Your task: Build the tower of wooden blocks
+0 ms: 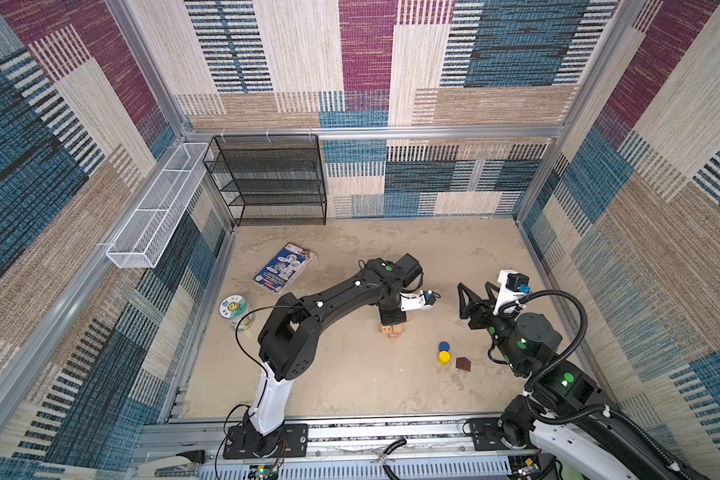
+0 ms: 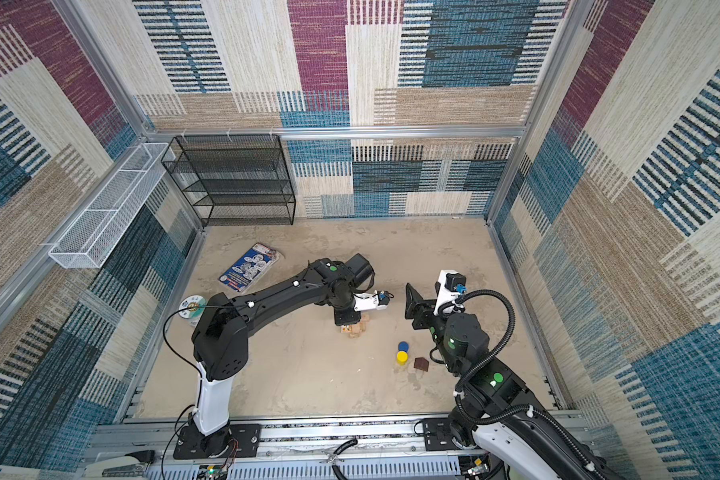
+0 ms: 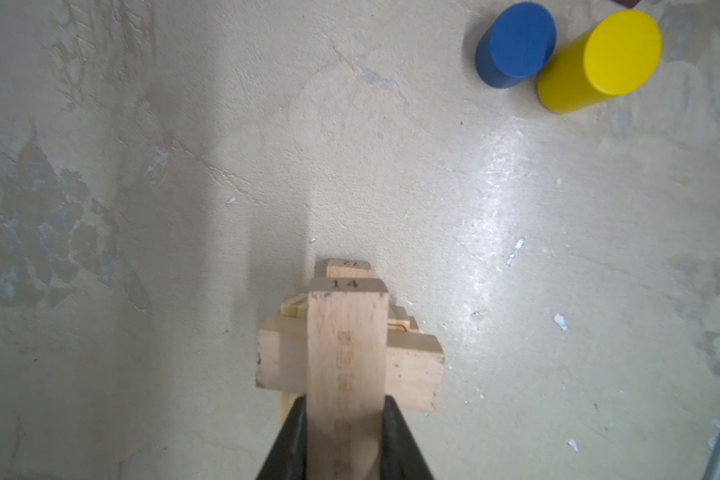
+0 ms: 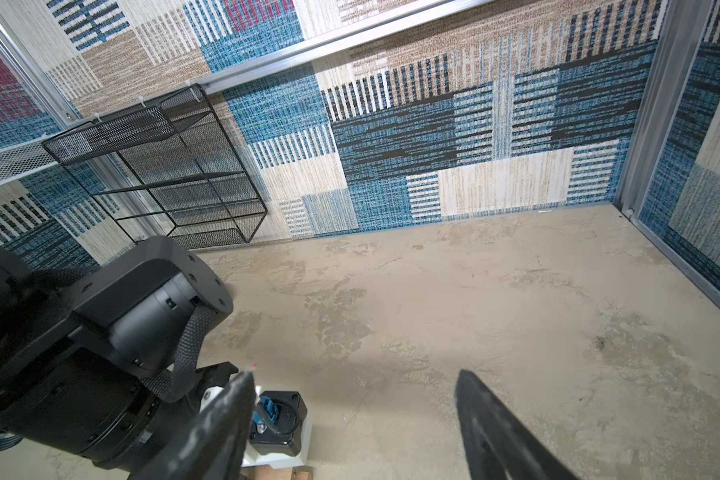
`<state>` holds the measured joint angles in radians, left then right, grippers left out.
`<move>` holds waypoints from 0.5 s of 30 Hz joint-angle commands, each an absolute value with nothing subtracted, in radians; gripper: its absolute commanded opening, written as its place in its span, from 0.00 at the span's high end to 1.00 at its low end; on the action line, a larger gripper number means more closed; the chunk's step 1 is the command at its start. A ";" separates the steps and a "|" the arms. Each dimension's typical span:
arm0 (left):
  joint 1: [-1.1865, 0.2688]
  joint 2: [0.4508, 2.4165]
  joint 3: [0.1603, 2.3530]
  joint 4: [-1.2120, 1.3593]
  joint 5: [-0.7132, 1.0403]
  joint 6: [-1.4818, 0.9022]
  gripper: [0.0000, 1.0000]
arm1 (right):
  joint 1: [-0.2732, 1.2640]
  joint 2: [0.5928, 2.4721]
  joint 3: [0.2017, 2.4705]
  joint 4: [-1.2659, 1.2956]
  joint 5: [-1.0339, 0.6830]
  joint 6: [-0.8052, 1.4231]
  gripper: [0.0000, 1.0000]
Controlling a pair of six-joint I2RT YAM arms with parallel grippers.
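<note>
Patterned woven walls (image 1: 433, 62) in blue, beige and magenta enclose a mottled beige worktop (image 1: 350, 382); all positions are given relative to the tower (image 1: 393, 328), as seen in both top views.

Far left of the tower and raised on the side wall: a white mesh basket (image 1: 154, 208). Left of the tower, against the back wall: a black wire shelf (image 1: 267, 178). Left of the tower, on the worktop: a round labelled jar (image 1: 235, 309) and, a little farther back, a blue printed packet (image 1: 284, 268); both lie well apart from it.

At the tower: a low criss-cross stack of pale wooden bars. The left end effector (image 3: 346, 401) points straight down over it. In the left wrist view its jaws stand narrow, lying against both long sides of the top bar (image 3: 346, 353) with no visible gap. This bar carries the printed number 14 on its end face and rests on a crosswise bar (image 3: 412, 365).

Right of the tower and nearer the front edge: a blue disc (image 1: 444, 346) upright and just beside a yellow cylinder (image 1: 444, 357), then a dark-brown house-shaped piece (image 1: 463, 364) lying flat, apart from both.

Right of the tower: the right end effector (image 1: 474, 293), raised above the worktop, jaws wide, holding nothing.
</note>
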<state>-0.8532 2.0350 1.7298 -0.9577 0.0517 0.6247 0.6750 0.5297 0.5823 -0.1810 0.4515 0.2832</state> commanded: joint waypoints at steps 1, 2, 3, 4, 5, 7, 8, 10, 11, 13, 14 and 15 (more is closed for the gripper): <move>-0.851 2.025 1.732 -0.965 0.055 0.637 0.01 | 0.676 0.525 0.584 -0.178 0.444 0.286 0.22; -0.851 2.024 1.728 -0.964 0.054 0.638 0.01 | 0.677 0.524 0.583 -0.178 0.443 0.285 0.22; -0.852 2.023 1.729 -0.964 0.052 0.638 0.01 | 0.677 0.522 0.583 -0.181 0.443 0.286 0.22; -0.852 2.022 1.727 -0.965 0.052 0.637 0.01 | 0.678 0.522 0.581 -0.180 0.443 0.288 0.22; -0.853 2.019 1.726 -0.965 0.052 0.640 0.01 | 0.677 0.521 0.581 -0.180 0.443 0.290 0.22; -0.853 2.011 1.723 -0.964 0.057 0.640 0.02 | 0.677 0.520 0.581 -0.180 0.441 0.290 0.22; -0.852 2.006 1.723 -0.965 0.060 0.641 0.02 | 0.677 0.519 0.581 -0.180 0.440 0.291 0.22; -0.852 1.998 1.727 -0.965 0.065 0.641 0.03 | 0.677 0.521 0.580 -0.180 0.440 0.291 0.22; -0.852 1.992 1.729 -0.964 0.068 0.642 0.03 | 0.678 0.520 0.581 -0.180 0.440 0.292 0.22; -0.852 1.981 1.738 -0.964 0.074 0.643 0.04 | 0.677 0.521 0.581 -0.178 0.439 0.292 0.22; -0.852 1.973 1.742 -0.965 0.076 0.643 0.05 | 0.676 0.521 0.581 -0.178 0.439 0.292 0.22; -0.852 1.965 1.745 -0.965 0.077 0.644 0.06 | 0.677 0.523 0.581 -0.177 0.439 0.290 0.22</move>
<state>-0.8528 1.9884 1.7325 -0.9573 0.0586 0.6281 0.6750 0.5220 0.5823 -0.1883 0.4446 0.2840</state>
